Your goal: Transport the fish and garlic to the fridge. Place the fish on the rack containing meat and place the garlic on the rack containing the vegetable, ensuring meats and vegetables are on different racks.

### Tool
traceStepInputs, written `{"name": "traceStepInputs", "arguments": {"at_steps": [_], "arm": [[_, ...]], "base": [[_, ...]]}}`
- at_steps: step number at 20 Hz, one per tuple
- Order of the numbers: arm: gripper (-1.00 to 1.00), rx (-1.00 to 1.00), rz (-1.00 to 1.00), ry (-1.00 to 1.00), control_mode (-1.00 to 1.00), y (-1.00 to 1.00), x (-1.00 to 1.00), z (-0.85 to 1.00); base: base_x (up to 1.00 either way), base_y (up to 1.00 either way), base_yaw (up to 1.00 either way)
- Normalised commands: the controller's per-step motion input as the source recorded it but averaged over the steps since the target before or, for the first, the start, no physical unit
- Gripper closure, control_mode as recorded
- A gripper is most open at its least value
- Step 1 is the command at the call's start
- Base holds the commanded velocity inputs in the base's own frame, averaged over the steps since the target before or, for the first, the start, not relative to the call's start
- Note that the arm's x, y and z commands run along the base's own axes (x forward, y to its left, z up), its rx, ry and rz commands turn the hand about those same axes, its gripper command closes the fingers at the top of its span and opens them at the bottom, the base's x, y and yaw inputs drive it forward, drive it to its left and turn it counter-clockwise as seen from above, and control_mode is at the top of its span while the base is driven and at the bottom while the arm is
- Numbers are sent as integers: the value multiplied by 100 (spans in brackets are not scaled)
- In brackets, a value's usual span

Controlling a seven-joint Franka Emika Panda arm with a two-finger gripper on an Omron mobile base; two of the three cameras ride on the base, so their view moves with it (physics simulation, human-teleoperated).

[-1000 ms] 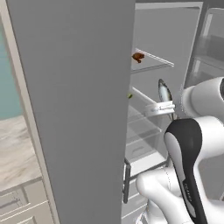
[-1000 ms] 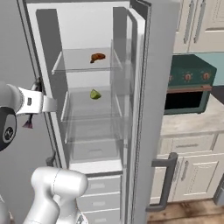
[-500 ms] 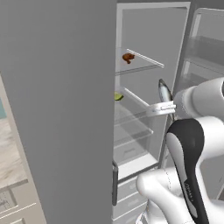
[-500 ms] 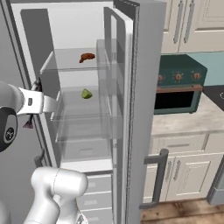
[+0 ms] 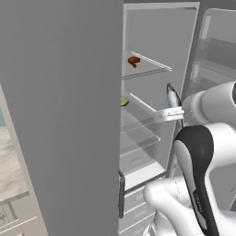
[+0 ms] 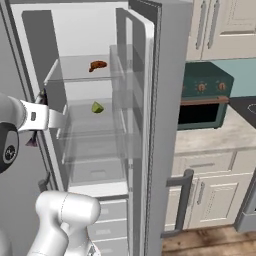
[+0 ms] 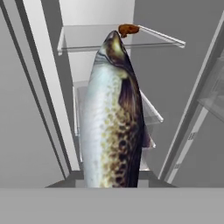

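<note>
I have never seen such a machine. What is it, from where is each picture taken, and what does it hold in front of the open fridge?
It is a white robot arm on a driving base in a simulated kitchen. Two pictures come from cameras on the base, behind the arm to its left and right. The third comes from a camera on the hand, looking along the gripper.

The gripper is shut on the fish, which stands nearly upright and looks very large in the hand view because it is so close. The fridge is open in front of the arm. On its higher glass shelf lies the meat, a reddish-brown lump. One shelf lower lies the vegetable, a small yellow-green piece.
</note>
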Motion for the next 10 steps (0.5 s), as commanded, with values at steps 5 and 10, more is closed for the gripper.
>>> {"name": "traceStepInputs", "arguments": {"at_steps": [5,10], "arm": [[100,0,0,0,100,0,0,0],[100,0,0,0,100,0,0,0]], "base": [[0,16,-24],[0,4,-19]]}}
